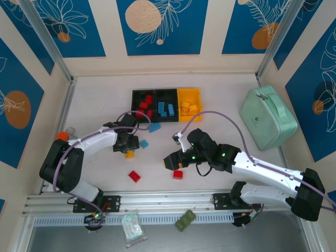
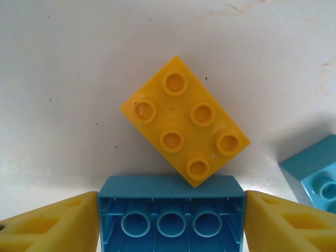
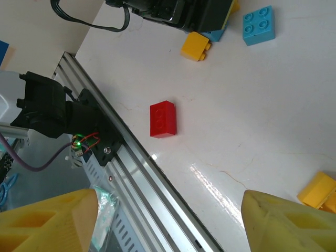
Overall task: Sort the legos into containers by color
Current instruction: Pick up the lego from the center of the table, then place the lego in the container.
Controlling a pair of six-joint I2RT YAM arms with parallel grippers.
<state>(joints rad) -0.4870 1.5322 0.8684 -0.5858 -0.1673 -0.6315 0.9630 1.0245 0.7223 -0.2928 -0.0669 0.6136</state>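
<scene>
My left gripper [image 2: 171, 212] is closing on a light blue brick [image 2: 171, 202], its hollow underside toward the wrist camera. Just past it a yellow brick [image 2: 185, 121] lies studs up on the white table, and another blue brick [image 2: 315, 176] sits at the right. From above, the left gripper [image 1: 130, 143] hovers just above the yellow brick [image 1: 129, 154]. My right gripper [image 3: 170, 223] is open, with nothing between its fingers, over the table; a red brick [image 3: 163, 119] lies ahead of it. The three joined bins [image 1: 177, 93] stand at the back centre with red, blue and yellow bricks inside.
Loose on the table are blue bricks [image 1: 154, 127] [image 1: 144, 143] and red bricks [image 1: 134, 176] [image 1: 178, 174]. A mint-green case [image 1: 268, 116] stands at the right. A metal rail [image 1: 157, 202] runs along the near edge, with a dark green piece [image 1: 185, 219] and a plastic bag [image 1: 132, 227] below it.
</scene>
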